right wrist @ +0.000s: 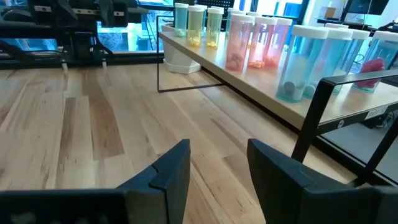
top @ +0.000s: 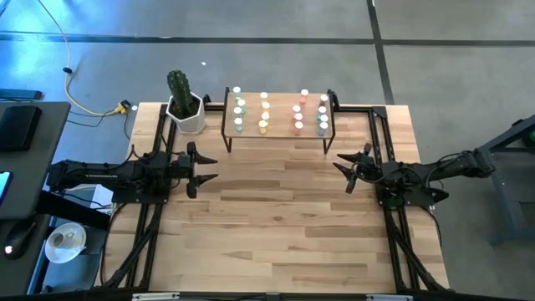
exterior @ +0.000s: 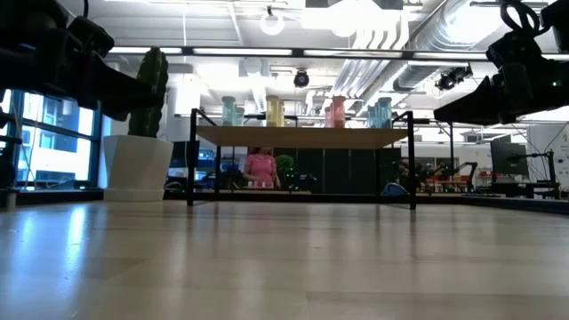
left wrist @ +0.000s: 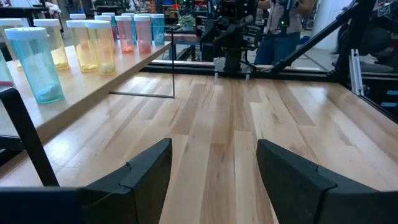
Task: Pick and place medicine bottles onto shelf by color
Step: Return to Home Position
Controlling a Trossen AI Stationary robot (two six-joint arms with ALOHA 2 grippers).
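Fingers (left wrist: 142, 179) apart (both pairs), near shelf (top: 281, 113)

Bright and even, lit by ceiling lights (exterior: 276, 22) overhead; pale sheen across the table (exterior: 284, 267) in the low view; faint shadow under the shelf (top: 281, 117).

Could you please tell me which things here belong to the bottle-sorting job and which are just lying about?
Job:
- bottles, standing grouped by colour on the shelf
- shelf
- left gripper and right gripper, both open and empty, over the table on either side

Lying about:
- cactus pot, beside the shelf
- yellow cable, on the floor
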